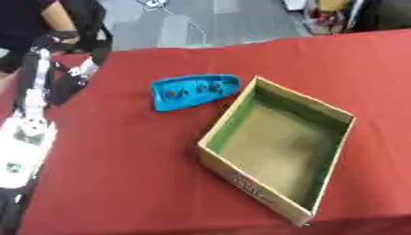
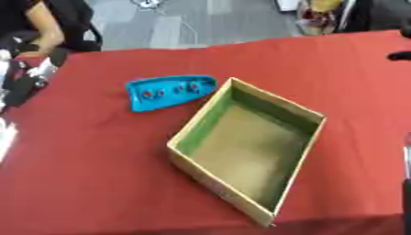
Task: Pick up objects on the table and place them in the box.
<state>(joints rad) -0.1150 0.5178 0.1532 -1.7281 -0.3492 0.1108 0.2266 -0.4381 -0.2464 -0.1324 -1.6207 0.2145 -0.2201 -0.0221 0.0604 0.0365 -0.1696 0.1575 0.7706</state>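
Probably light, stiff and smooth, the blue boat-shaped object (image 1: 195,91) left of the box (image 1: 213,133) suits a grasp across its narrow width; both hands' fingers are apart.

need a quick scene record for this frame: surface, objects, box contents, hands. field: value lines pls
surface: red tablecloth
object: blue boat-shaped item, lying on the cloth, left of the box and apart from it
box: open cardboard box, green inner walls, nothing inside
left arm: white and black arm along the left edge; hand open
right hand: only a dark tip at the right edge of the right eye view
task progress: blue item not yet boxed
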